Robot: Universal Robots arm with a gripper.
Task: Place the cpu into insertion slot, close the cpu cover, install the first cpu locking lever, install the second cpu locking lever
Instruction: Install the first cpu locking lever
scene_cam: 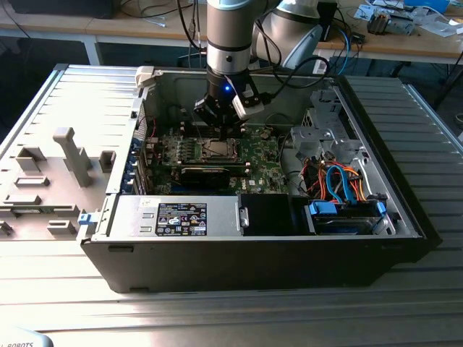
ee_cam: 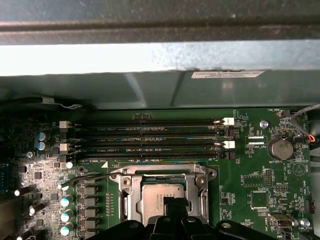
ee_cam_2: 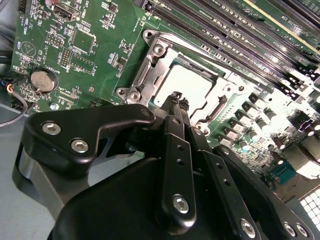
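Note:
The cpu (ee_cam_2: 190,85) lies flat in the insertion slot (scene_cam: 218,150) on the green board, its silver-grey top showing in both wrist views (ee_cam: 152,192). The cpu cover (ee_cam_2: 149,70) lies down around it as a silvery frame (ee_cam: 131,197). My gripper (ee_cam_2: 176,96) hangs straight over the socket with its black fingers drawn together, the tips just above the chip's near edge (ee_cam: 172,201). Nothing shows between the fingers. A thin dark rod (ee_cam: 87,178), likely a locking lever, sticks out sideways from the socket's corner.
Long black memory slots (ee_cam: 150,137) run beside the socket, close to the case's rear wall (ee_cam: 160,90). Capacitors (ee_cam: 65,202) line one side, and a coin battery (ee_cam: 280,148) sits on the other. Drive cage and cables (scene_cam: 340,181) fill the exterior view's right.

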